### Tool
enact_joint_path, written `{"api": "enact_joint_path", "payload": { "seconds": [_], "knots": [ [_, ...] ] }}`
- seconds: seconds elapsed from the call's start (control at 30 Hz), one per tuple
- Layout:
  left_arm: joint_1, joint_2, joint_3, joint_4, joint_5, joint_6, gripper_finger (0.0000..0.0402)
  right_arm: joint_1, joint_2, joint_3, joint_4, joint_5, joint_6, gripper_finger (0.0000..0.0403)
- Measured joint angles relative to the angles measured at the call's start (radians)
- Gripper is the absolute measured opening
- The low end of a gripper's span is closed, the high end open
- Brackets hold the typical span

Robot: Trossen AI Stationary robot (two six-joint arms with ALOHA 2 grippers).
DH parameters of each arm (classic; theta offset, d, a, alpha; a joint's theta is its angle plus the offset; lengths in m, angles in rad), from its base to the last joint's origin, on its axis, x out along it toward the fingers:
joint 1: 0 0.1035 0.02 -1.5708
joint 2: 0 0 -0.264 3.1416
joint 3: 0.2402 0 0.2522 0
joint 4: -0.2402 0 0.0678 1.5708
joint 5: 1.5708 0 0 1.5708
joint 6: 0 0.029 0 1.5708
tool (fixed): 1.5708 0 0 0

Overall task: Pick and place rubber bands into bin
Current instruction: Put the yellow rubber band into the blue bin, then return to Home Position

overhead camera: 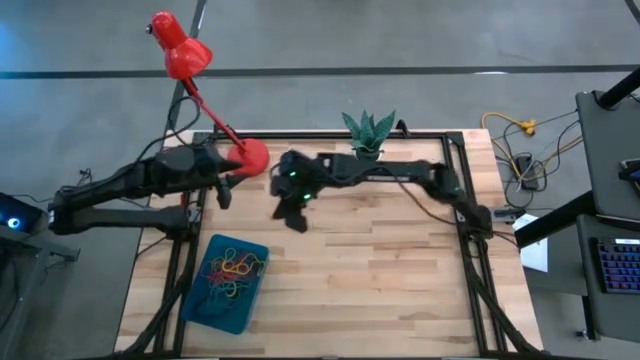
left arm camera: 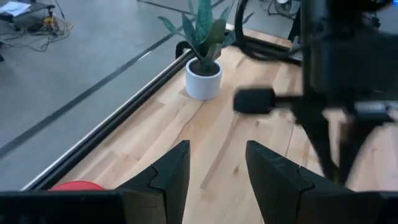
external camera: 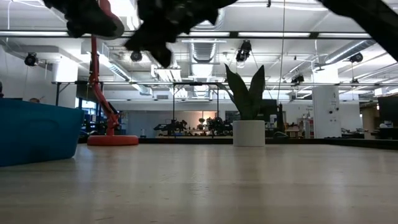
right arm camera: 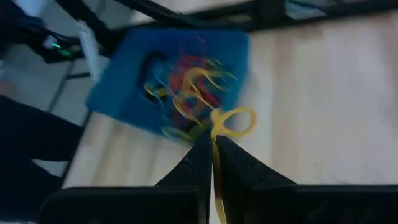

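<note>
The bin (overhead camera: 196,298) is a teal-blue tray at the table's near left, holding a heap of red, yellow and green rubber bands (overhead camera: 232,268). It also shows in the right wrist view (right arm camera: 134,93). My right gripper (overhead camera: 295,215) hangs above the table's middle, up and to the right of the bin, shut on one yellow rubber band (right arm camera: 247,114). My left gripper (overhead camera: 224,195) hovers open by the red lamp's base, with nothing between its fingers (left arm camera: 177,171). My right gripper pinches the yellow rubber band between its two fingertips (right arm camera: 198,155). One strand (right arm camera: 215,134) runs back between the fingers, and the band's loop stands out beyond them. The fingers slant down toward the table's near left. The band is lifted clear of the table.
A red desk lamp stands on its round base (overhead camera: 250,157) at the far left. A white pot with a green plant (overhead camera: 368,148) stands at the far edge, middle. Bare wood lies to the right of the bin.
</note>
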Motion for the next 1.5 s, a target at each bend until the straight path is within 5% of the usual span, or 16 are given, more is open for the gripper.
{"api": "enact_joint_path", "payload": {
  "seconds": [0.2, 0.63, 0.83, 1.2, 1.33, 1.5],
  "knots": [
    [0.000, -0.046, -0.003, -0.083, -0.001, 0.018, 0.0141, 0.059, 0.237, 0.315, 0.033, -0.077, 0.085, 0.0008],
    [0.000, -0.172, -0.006, -0.123, 0.002, 0.067, 0.0141, 0.177, 0.423, 0.269, 0.606, -0.102, 0.512, 0.0009],
    [-0.001, -0.193, -0.030, -0.143, 0.029, 0.065, 0.0141, 0.183, 0.524, 0.311, 0.622, 0.145, 0.673, 0.0018],
    [-0.001, -0.183, -0.035, -0.202, 0.032, 0.068, 0.0141, 0.204, 0.437, 0.310, 0.249, 0.196, 0.283, 0.0154],
    [-0.001, -0.163, -0.035, -0.194, 0.031, 0.069, 0.0141, 0.222, 0.335, 0.309, 0.130, 0.374, 0.145, 0.0180],
    [-0.001, -0.129, -0.035, -0.171, 0.031, 0.069, 0.0141, 0.244, 0.196, 0.310, -0.013, 0.843, -0.069, 0.0184]
  ]
}}
